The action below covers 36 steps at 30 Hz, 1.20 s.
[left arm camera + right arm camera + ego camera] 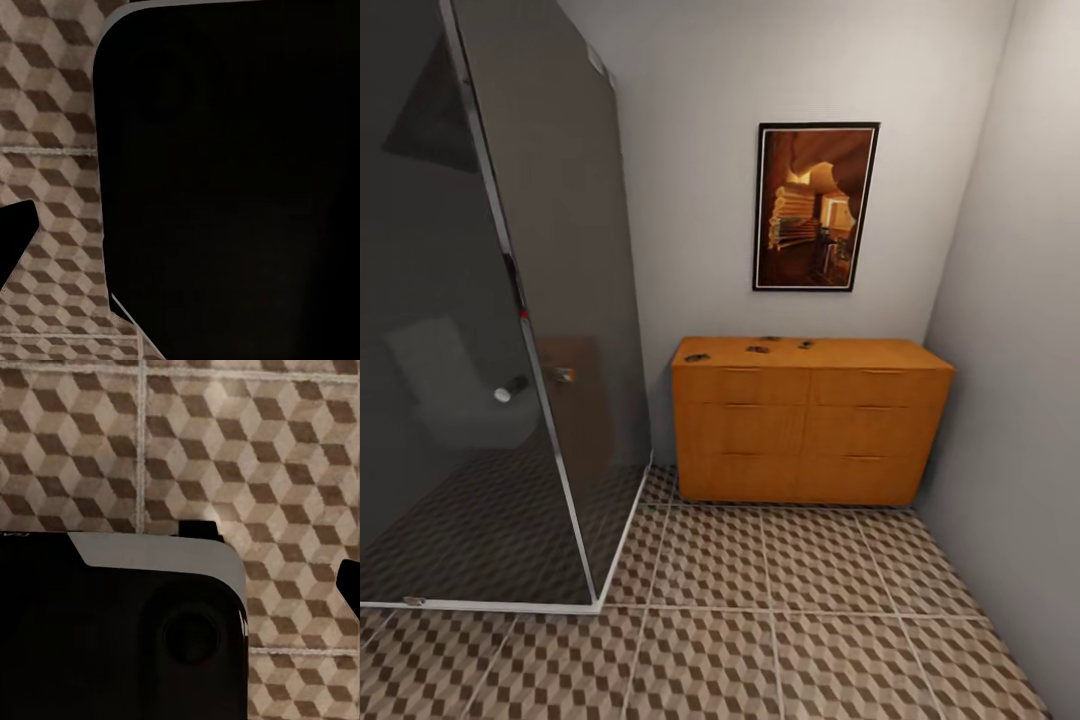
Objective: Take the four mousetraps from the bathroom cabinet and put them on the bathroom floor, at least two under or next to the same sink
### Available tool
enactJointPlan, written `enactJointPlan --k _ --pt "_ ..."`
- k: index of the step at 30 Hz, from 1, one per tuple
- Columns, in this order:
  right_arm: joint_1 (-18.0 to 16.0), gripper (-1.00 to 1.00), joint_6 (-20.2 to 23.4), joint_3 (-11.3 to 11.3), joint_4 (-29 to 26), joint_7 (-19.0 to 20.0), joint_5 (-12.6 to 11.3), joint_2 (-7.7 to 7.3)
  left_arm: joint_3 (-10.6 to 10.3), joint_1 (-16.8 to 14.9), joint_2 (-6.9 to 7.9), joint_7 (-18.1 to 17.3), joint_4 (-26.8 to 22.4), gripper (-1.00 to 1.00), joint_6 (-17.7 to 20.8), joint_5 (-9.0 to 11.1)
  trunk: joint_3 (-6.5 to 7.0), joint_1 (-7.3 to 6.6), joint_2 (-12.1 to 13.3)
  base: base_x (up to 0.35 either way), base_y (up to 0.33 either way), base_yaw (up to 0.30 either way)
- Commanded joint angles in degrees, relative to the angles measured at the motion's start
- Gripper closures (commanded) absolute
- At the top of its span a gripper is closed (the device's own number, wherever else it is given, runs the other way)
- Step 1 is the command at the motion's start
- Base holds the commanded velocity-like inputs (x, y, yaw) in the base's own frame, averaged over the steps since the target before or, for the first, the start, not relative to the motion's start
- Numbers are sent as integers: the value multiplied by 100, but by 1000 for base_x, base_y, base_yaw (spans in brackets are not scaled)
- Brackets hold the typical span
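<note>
A bathroom corner seen from the robot's head camera: the bathroom floor (780, 640), laid in large tiles printed with a brown, beige and white cube pattern and pale grout lines, runs up to grey walls (690, 150). A dark smoked-glass shower enclosure (490, 330) with a pale frame fills the left side, its base meeting the tiles. Against the back wall stands the cabinet (808, 425), a low, wide orange-brown chest of drawers with wooden bar handles, every drawer closed. Above it hangs a black-framed picture (815, 205) in warm brown tones. The mousetraps (758, 349) lie on the cabinet's top, four small dark shapes: one near its front left corner, one a little right of that, and two closer to its back edge; they are too small to make out in detail. Both wrist cameras look down at the same cube-patterned tiles past dark robot bodywork (225, 180), and whether either gripper is open or closed, or holding anything, cannot be told from these pictures.
</note>
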Motion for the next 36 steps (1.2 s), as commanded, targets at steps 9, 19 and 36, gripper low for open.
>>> enactJointPlan --k 9,19,36 --pt "0 -100 -19 2 5 -2 -2 0 10 3 0 -3 -11 -100 -3 4 -17 3 -2 206 0 7" --pt "-3 -100 -19 2 5 -2 -7 0 11 3 7 -3 -11 -100 -3 4 -94 3 -2 22 0 78" --pt "-3 -100 -19 2 5 -2 -7 -4 11 3 8 -3 -11 -100 -3 4 -190 3 -2 1 0 57"
